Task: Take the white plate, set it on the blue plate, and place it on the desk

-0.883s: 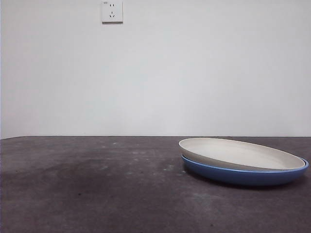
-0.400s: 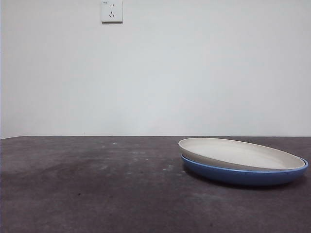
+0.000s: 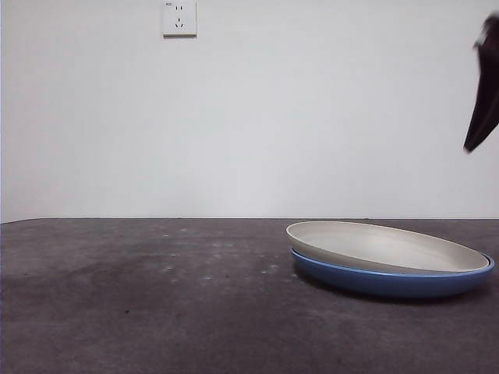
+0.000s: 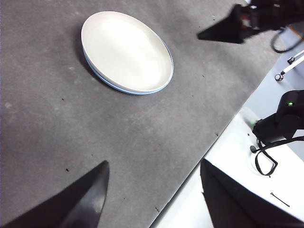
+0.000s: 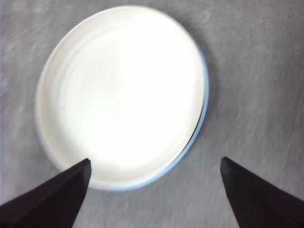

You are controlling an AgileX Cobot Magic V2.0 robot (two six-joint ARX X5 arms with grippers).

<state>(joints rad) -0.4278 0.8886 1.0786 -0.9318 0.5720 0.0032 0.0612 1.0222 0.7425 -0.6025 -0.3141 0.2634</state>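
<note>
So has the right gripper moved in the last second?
Yes. The right gripper has come into the front view at the upper right edge, above the white plate, which lies on the blue plate.

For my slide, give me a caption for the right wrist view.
Open right gripper above the white plate stacked on the blue plate, on the desk.

The white plate (image 3: 387, 247) lies nested in the blue plate (image 3: 390, 280), and the stack sits on the worktop (image 3: 156, 296) toward its right side in the front view. A wall socket (image 3: 179, 18) hangs on the wall behind, upper left. The right end effector (image 5: 154, 190) hovers above the stack, apart from it.
</note>
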